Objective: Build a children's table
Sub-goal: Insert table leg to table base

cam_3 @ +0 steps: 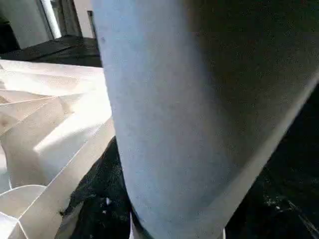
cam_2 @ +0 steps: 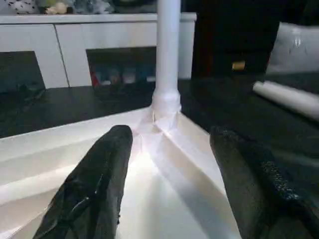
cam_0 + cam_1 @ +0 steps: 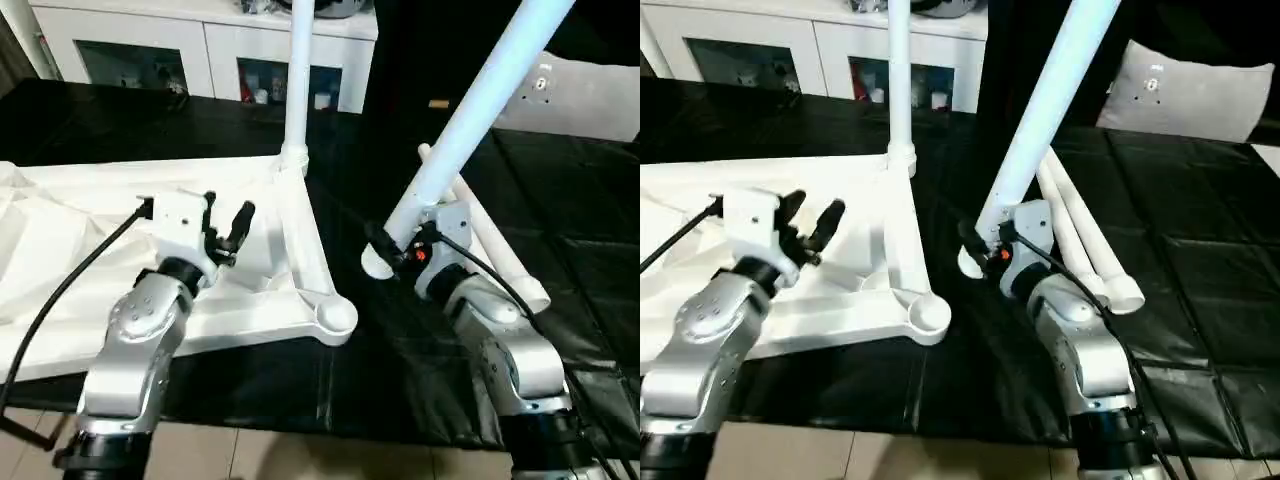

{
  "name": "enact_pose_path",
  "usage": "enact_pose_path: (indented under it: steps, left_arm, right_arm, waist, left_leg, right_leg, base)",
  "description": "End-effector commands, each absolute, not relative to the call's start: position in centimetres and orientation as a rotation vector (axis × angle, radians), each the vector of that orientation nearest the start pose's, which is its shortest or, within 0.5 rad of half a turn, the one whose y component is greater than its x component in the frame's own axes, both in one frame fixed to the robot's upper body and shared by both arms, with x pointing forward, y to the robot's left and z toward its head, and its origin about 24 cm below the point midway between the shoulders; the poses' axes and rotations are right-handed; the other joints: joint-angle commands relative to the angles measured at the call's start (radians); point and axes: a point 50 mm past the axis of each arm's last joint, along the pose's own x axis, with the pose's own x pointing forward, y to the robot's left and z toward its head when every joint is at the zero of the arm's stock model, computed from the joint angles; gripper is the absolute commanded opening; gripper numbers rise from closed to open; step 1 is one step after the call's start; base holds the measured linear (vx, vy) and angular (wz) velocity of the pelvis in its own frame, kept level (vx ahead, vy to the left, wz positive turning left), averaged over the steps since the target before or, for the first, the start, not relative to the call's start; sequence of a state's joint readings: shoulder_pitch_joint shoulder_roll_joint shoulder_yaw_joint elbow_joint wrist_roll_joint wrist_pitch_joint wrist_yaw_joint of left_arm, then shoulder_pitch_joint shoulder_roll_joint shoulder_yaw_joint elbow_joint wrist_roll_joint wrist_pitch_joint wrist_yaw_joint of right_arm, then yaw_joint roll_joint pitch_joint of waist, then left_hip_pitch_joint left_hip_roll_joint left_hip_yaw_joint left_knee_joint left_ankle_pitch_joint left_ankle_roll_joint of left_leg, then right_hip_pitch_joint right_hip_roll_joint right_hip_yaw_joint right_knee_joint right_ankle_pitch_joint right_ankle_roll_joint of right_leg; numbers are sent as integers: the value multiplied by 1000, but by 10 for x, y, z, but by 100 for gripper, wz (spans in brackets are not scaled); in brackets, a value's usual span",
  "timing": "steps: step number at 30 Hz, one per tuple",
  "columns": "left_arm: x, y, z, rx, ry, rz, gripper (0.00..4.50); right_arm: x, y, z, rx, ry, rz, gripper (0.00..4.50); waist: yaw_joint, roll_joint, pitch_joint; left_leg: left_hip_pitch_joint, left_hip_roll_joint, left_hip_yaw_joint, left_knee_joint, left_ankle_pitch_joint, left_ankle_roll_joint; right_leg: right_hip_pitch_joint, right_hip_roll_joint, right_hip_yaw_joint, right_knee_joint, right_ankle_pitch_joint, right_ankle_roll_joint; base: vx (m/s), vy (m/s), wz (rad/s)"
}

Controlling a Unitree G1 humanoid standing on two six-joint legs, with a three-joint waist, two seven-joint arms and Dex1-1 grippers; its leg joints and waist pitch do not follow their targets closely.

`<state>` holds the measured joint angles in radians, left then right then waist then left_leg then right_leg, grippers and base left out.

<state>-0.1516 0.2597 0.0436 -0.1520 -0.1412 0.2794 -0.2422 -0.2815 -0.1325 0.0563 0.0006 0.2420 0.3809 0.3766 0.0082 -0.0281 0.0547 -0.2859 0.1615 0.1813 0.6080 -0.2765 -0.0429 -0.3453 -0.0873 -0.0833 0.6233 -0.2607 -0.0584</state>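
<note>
both silver forearms reach forward, side by side.
the left gripper [image 3: 228, 226] has its two black fingers [image 2: 92, 184] spread apart with nothing between them; the right gripper [image 3: 392, 250] is clamped around a leg [image 3: 470, 120], wrist angled inward.

It looks like a home living room: a white cabinet [image 3: 210, 45] with glass doors holding small toys stands beyond the fingers, and a grey cushion [image 3: 1185, 90] rests behind the black-covered tabletop [image 3: 100, 125].

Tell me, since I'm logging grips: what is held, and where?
Right gripper holds a tilted table leg near its lower end. Left gripper is open, empty.
</note>
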Motion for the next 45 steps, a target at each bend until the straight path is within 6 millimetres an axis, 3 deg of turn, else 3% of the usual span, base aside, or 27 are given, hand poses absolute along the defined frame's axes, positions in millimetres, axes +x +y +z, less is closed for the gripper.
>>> enact_pose_path:
  steps: [1,2,5,6,7,10,11,12,13,15,16,17,18,19,20,21,22,23,25,26,28,29,30,32,35,38,45]
  left_arm:
    - [279,174,99,124,-28,-277,288]
    - [278,175,98,122,-28,-276,288]
    - [278,178,97,125,-26,-264,288]
    - [278,179,97,125,-26,-263,288]
    - [279,179,96,125,-27,-264,288]
    - [279,179,96,133,-26,-265,288]
    - [279,179,96,136,-25,-264,288]
    - [280,180,96,138,-25,-262,288]
    - [280,180,96,139,-24,-261,288]
    - [280,180,96,139,-24,-262,288]
    - [280,180,96,140,-23,-262,288]
    - [280,180,95,140,-22,-262,288]
    - [280,180,95,140,-22,-263,288]
    - [280,180,95,140,-22,-263,288]
    - [280,181,95,141,-21,-263,288]
    - [280,181,95,141,-20,-263,288]
    - [279,181,95,141,-20,-263,288]
    - [279,181,95,142,-19,-263,288]
    - [279,181,94,147,-14,-264,288]
    - [279,182,93,151,-10,-264,288]
    - [279,182,91,154,1,-266,288]
    - [279,182,90,162,14,-284,288]
    - [278,182,89,167,22,-298,288]
    - [277,180,89,196,25,-348,288]
    - [274,177,87,168,48,-428,288]
    - [273,176,86,199,67,-515,288]
    - [270,177,86,291,162,-781,288]
  right_arm:
    - [295,-128,87,84,92,506,191]
    - [295,-128,87,77,88,504,191]
    - [294,-129,87,71,86,507,191]
    - [294,-129,87,70,87,508,191]
    - [294,-129,87,69,88,510,191]
    - [295,-127,87,59,89,519,191]
    - [295,-127,87,56,89,521,191]
    - [295,-127,87,53,89,521,191]
    - [295,-127,87,52,89,520,191]
    - [295,-128,86,51,91,517,191]
    - [295,-128,86,47,94,515,191]
    - [295,-128,86,46,94,515,191]
    - [295,-129,86,43,95,514,191]
    - [295,-129,86,43,95,514,191]
    - [295,-129,86,40,95,514,191]
    - [295,-129,86,39,95,514,191]
    - [295,-129,86,39,95,514,191]
    - [295,-130,86,37,95,514,191]
    - [295,-130,86,35,96,512,191]
    - [296,-130,86,35,97,510,191]
    - [296,-132,85,30,99,501,191]
    - [297,-133,85,23,99,493,191]
    - [297,-134,85,18,98,487,191]
    - [298,-138,86,34,85,464,191]
    - [299,-144,85,60,86,449,191]
    - [301,-151,83,49,80,436,191]
    - [303,-144,87,51,37,532,191]
  waist:
    - [-12,-8,-39]
    - [18,-26,-45]
    - [49,-4,-69]
    - [44,15,-77]
    - [23,27,-83]
    - [-19,26,-87]
    - [-15,11,-75]
    - [10,-17,-81]
    - [41,-7,-73]
    - [45,8,-80]
    - [37,14,-82]
    - [15,29,-89]
    - [-19,28,-101]
    - [-26,21,-85]
    - [-23,10,-78]
    - [-2,-15,-72]
    - [39,-24,-100]
    - [50,-30,-87]
    - [53,2,-70]
    - [35,45,-66]
    - [-22,56,-78]
    - [-28,50,-83]
    - [-12,29,-79]
    - [17,8,-90]
    - [35,15,-101]
    - [35,22,-73]
    - [43,34,-51]
  left_leg:
    - [65,76,19,-91,-159,-25]
    - [-39,17,10,-62,-135,13]
    - [-104,25,-33,16,25,80]
    - [-102,26,-37,-14,111,72]
    - [-37,32,-44,-44,207,91]
    - [86,78,-114,-39,362,301]
    - [72,69,-88,-32,285,345]
    - [-43,-18,-38,6,219,334]
    - [-75,2,-42,20,117,263]
    - [-93,4,-47,2,179,179]
    - [-66,12,-49,-15,215,167]
    - [13,38,-79,-35,328,198]
    - [106,78,-147,-26,487,327]
    - [134,127,-167,-37,432,411]
    - [115,114,-151,-31,382,416]
    - [16,3,-63,2,268,370]
    - [-105,-44,-60,73,175,319]
    - [-141,-26,-67,98,111,262]
    - [-152,24,-84,53,99,81]
    - [-80,51,-79,-33,111,39]
    - [47,111,-160,-52,144,230]
    - [63,129,-187,-34,305,388]
    - [31,103,-152,1,436,414]
    - [-84,22,-91,17,519,295]
    - [-89,23,-87,3,503,109]
    - [-74,47,-83,-35,154,-5]
    - [-52,58,-62,-75,-145,-40]
  right_leg:
    - [-1,-26,53,-46,-50,-232]
    - [100,-49,90,-71,-64,-224]
    - [163,-111,146,-100,-88,-305]
    - [146,-55,105,-66,30,-293]
    - [92,1,56,-27,161,-257]
    - [-26,2,17,15,129,-195]
    - [-19,-31,36,-5,108,-226]
    - [108,-40,96,-32,162,-267]
    - [133,-91,128,-76,31,-306]
    - [147,-41,101,-52,85,-296]
    - [124,-20,81,-35,137,-287]
    - [63,17,34,4,202,-250]
    - [-29,20,11,44,162,-175]
    - [-85,-24,26,48,27,-123]
    - [-73,-37,36,33,38,-127]
    - [37,-55,84,-20,136,-193]
    - [179,-102,174,-40,276,-270]
    - [189,-133,202,-62,333,-312]
    - [166,-96,129,-53,334,-349]
    - [110,-19,46,-36,196,-264]
    - [-3,18,8,37,24,-158]
    - [-37,-15,25,48,48,-110]
    - [-36,-54,60,14,172,-109]
    - [71,-63,92,13,500,-118]
    - [69,-28,84,38,774,-99]
    - [58,-39,80,-6,400,-149]
    - [35,-53,94,-55,-100,-160]
  base:
    - [75,-18,-51]
    - [34,-21,-37]
    - [18,-8,-2]
    - [50,-6,-2]
    - [50,-6,-2]
    - [98,-22,3]
    - [54,-6,11]
    - [0,0,0]
    - [0,0,0]
    - [0,0,0]
    - [0,0,0]
    - [86,-28,8]
    - [93,-30,9]
    - [93,-30,9]
    - [0,0,0]
    - [57,-12,6]
    - [57,-12,6]
    - [51,6,10]
    - [0,0,0]
    - [0,0,0]
    - [67,-2,1]
    - [71,-9,8]
    - [0,0,0]
    - [26,-3,0]
    - [99,-14,-3]
    - [-27,-6,-1]
    - [-79,-9,0]
